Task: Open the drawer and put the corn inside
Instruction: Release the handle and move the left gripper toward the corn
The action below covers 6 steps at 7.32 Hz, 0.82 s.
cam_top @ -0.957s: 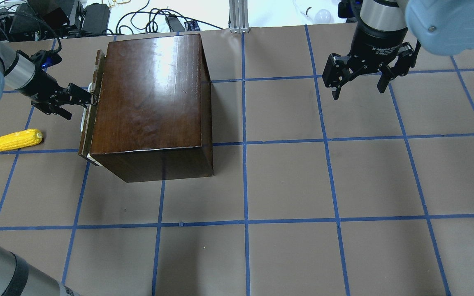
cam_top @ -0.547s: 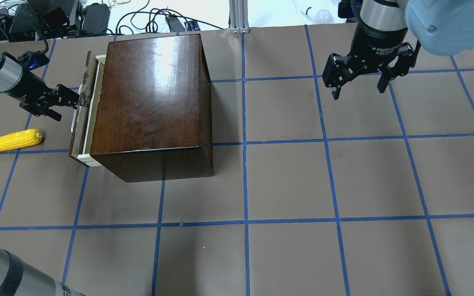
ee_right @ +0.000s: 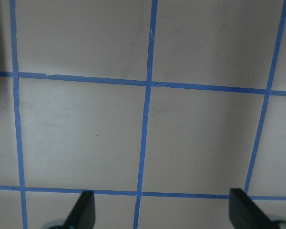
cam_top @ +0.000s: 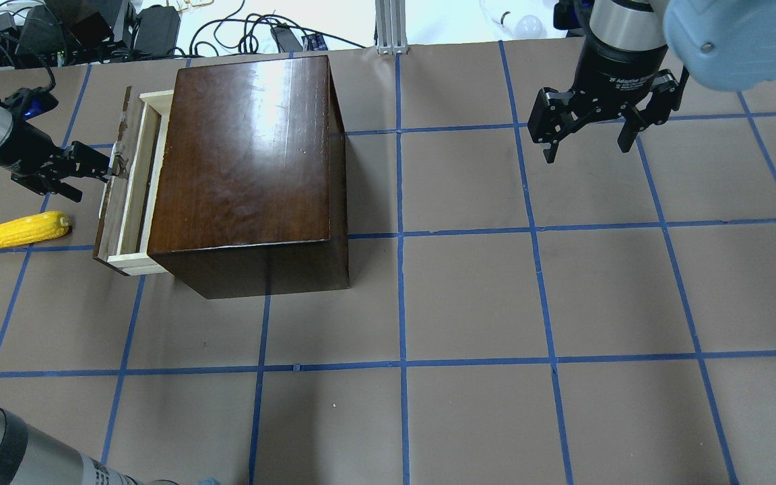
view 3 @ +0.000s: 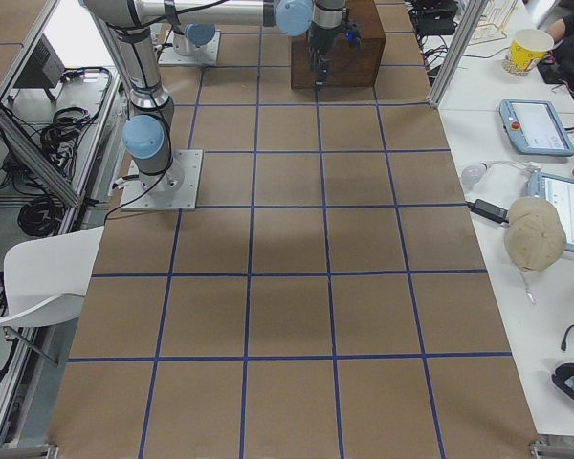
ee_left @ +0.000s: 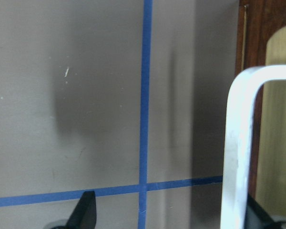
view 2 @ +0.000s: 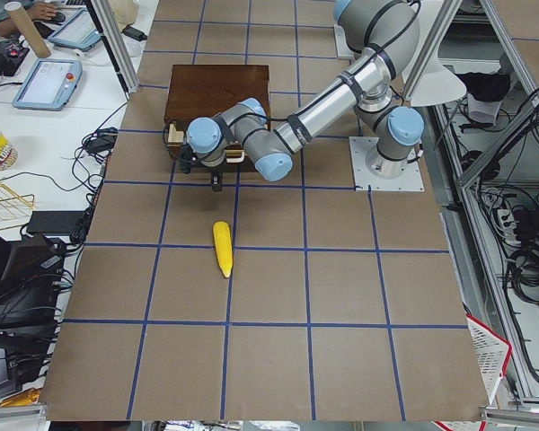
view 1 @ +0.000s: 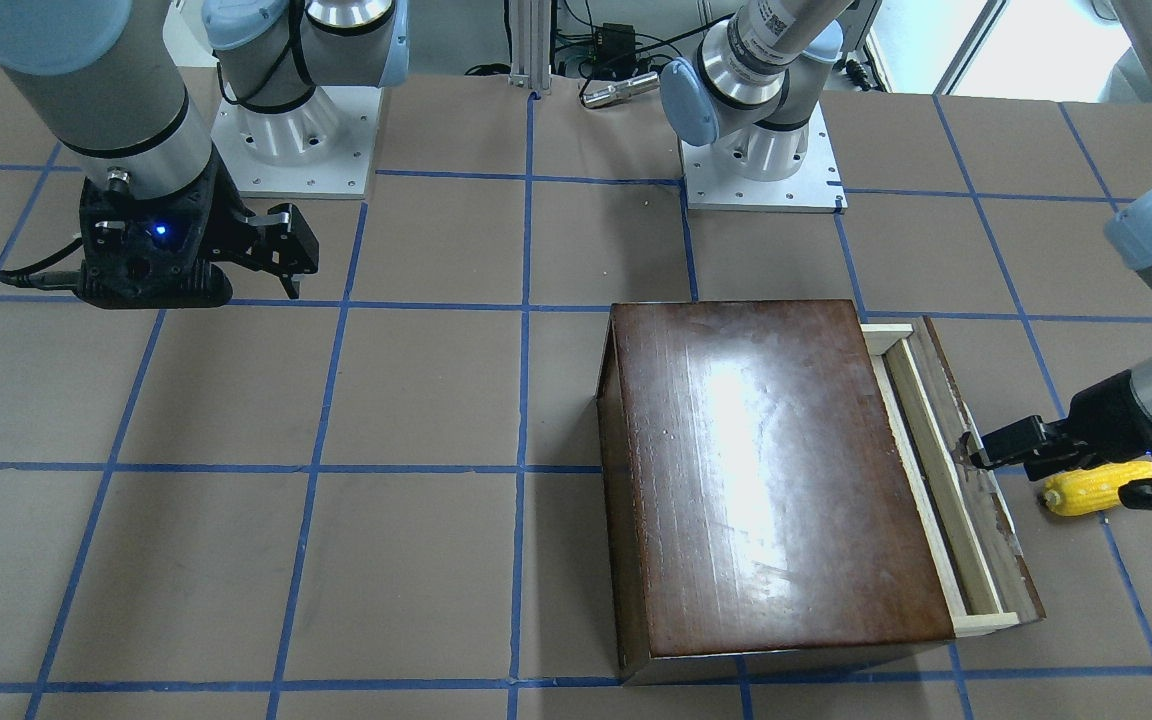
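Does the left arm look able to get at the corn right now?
Likely yes: the corn lies uncovered close beside the left end effector, nothing between them. That end effector is open, one finger against the handle of the drawer.

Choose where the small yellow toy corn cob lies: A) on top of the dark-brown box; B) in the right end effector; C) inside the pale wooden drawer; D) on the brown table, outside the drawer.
D: the yellow toy corn cob lies on the brown table, outside the partly open pale wooden drawer.
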Each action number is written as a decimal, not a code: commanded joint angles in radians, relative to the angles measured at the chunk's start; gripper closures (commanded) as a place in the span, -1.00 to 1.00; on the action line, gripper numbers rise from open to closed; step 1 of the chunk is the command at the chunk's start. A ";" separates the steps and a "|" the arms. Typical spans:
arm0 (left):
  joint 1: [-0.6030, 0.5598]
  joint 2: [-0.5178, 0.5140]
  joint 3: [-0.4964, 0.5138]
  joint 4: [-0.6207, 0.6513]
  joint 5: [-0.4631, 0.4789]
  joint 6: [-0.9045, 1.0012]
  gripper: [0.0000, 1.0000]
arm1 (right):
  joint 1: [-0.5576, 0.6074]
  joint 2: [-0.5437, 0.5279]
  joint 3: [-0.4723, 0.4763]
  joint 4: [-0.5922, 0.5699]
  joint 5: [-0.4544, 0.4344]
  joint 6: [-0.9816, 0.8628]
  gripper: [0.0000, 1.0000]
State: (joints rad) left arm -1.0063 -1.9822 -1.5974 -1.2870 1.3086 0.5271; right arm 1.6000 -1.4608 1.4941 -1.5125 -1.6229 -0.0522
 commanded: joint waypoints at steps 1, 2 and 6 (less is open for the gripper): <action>0.006 0.006 0.002 0.000 0.001 0.004 -1.00 | 0.000 0.000 0.000 0.000 0.000 0.000 -1.00; 0.017 0.012 0.004 -0.006 0.001 0.004 -1.00 | 0.000 0.000 0.000 0.000 0.000 0.000 -1.00; 0.021 0.037 0.092 -0.071 0.189 0.087 -1.00 | 0.000 -0.001 0.000 0.000 0.000 0.000 -1.00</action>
State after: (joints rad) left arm -0.9892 -1.9462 -1.5207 -1.3544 1.4249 0.5650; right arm 1.6000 -1.4618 1.4941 -1.5125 -1.6230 -0.0522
